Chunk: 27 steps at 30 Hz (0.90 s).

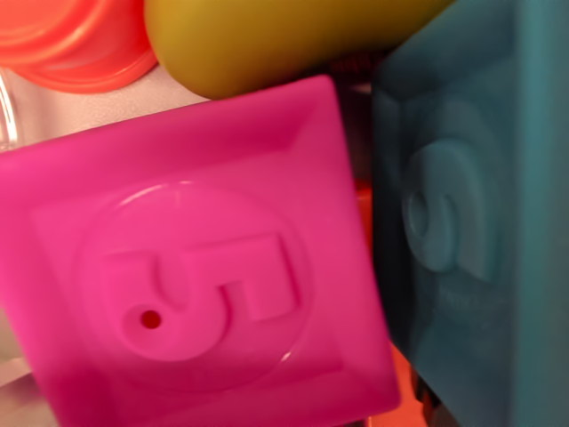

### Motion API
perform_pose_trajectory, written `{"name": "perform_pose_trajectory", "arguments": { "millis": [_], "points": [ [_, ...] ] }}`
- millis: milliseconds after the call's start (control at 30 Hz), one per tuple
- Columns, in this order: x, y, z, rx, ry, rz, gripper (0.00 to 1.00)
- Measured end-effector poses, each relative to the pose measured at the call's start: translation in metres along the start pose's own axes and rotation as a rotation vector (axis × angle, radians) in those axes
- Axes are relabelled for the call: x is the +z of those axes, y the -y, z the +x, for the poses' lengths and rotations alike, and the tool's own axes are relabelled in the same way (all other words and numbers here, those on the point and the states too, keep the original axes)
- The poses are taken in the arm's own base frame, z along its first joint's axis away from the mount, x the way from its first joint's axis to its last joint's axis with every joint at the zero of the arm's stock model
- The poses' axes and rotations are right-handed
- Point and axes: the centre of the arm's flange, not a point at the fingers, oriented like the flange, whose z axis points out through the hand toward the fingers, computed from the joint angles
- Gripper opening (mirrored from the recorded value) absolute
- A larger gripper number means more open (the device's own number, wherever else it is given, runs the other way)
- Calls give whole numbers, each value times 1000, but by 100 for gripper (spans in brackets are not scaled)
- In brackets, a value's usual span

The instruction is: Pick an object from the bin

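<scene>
The camera is sitting very close over a heap of toys, and a pink block (pixel 191 267) is filling most of the wrist view. It is lying tilted, its top face turned up toward the lens, and that face is showing a raised numeral 5 inside a ring, with a small round hole in the foot of the numeral.

Taking the pink block as the landmark: a teal block (pixel 467 213) is standing just beside it on the wrist view's right, with a raised figure on the face turned toward the pink one; the two are looking close enough to touch, though the dark gap between them is too shadowed to be sure. Above the pink block, an olive-yellow rounded piece (pixel 267 40) is lying just beyond its upper edge and partly hidden by it. Up and to the wrist view's left of the block, an orange-red round rim (pixel 76 44) is showing. Below the block's lower right corner, a sliver of orange (pixel 404 405) is peeking out.

The jaws are not showing anywhere in this view, so I cannot tell whether they are apart or together, nor how the pink block is lying relative to them.
</scene>
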Motion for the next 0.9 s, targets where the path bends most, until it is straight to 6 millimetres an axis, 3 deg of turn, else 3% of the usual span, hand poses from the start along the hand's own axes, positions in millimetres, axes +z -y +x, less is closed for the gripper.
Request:
{"name": "perform_pose_trajectory", "arguments": {
  "millis": [267, 400, 900],
  "points": [
    [1, 1, -1, -1, 2, 0, 0],
    [18, -3, -4, 2, 15, -8, 0],
    [14, -2, -5, -1, 16, -8, 0]
  ]
}}
